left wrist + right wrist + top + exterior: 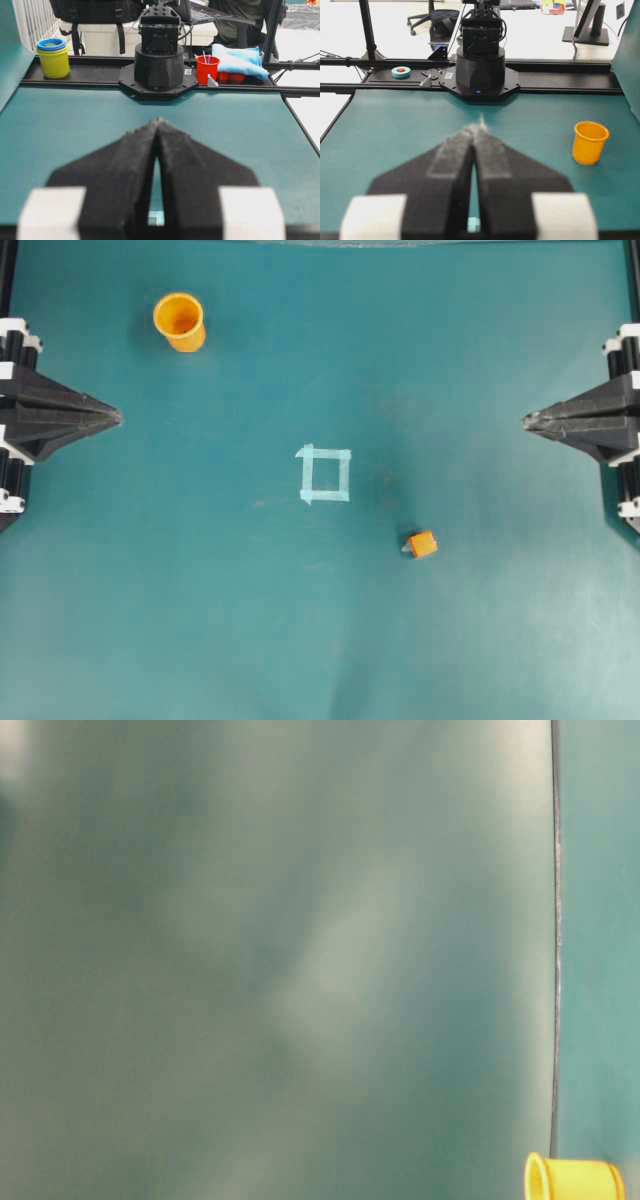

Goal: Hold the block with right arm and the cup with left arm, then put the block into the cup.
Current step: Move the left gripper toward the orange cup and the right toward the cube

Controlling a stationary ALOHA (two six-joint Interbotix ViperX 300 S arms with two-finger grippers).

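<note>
- Cup stands upright at upper left of the overhead view, mouth open (also at right in the right wrist view).
- Block sits lower right of centre, just beyond the tape square.
- Left gripper is moving at the left edge, fingers pressed together, holding nothing.
- Right gripper at the right edge, likewise closed and empty-handed.

You see a blurred teal surface, a dark vertical seam, and the yellow cup, sideways at bottom right.
</note>
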